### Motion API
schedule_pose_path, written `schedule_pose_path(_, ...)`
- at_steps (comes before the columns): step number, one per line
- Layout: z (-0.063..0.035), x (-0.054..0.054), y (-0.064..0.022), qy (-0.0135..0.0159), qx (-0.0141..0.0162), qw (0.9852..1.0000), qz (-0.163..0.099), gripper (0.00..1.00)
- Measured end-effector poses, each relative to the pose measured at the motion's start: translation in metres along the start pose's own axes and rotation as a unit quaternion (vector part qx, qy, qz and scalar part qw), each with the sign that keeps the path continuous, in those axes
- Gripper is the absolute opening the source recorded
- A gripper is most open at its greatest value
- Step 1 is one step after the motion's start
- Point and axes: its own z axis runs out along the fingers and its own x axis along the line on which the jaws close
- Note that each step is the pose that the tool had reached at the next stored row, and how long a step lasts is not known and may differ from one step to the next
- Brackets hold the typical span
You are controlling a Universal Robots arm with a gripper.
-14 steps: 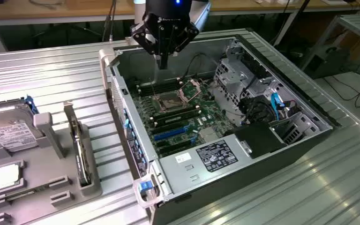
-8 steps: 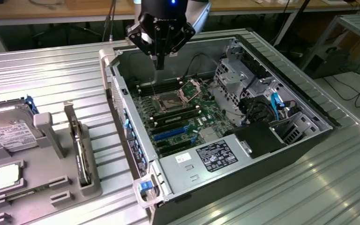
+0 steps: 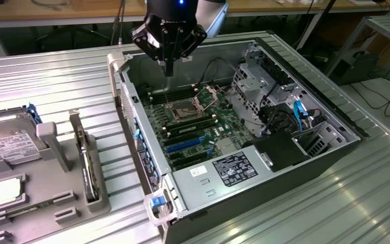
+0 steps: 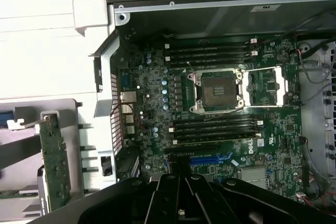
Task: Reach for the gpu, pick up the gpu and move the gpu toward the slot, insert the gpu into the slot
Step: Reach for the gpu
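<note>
Hovering over the far end of the open computer case (image 3: pixel 202 198), the gripper (image 3: pixel 169 71) hangs point-down above the motherboard (image 4: pixel 152 103), its fingers pressed together with nothing between them. The gpu (image 4: pixel 55 161) is not in the case. It stands on edge in a grey holder (image 3: pixel 53 203) on the ribbed metal bench (image 3: pixel 53 81), to the exterior view's left of the case, near a hard drive (image 3: pixel 5 145) on the same holder. Card and gripper are well apart, with the case's side wall between them. The slot (image 4: pixel 210 159), a bright-blue strip on the board, lies bare on the near side of the processor socket (image 4: pixel 218 90) and the black memory strips (image 4: pixel 210 51), and the gripper's own body partly hides it in the wrist view. By these signs the work is at its first step, the reach for the gpu, with no grasp made and nothing seated in the slot. That reach, I judge, calls for spread fingers and a path that clears the case wall. It also calls for a line-up with the card's thin upper edge, so that the pads close on its two flat faces rather than on the holder's uprights, which stand just beside it. The card is narrow and upright, so a skewed approach could tip it in its groove or snag the holder.
</note>
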Motion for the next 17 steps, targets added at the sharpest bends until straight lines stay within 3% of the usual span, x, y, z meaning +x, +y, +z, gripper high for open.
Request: schedule_pose_path(17,-0.0007,0.024,-0.0018,0.0,0.0,1.0,0.0,0.11)
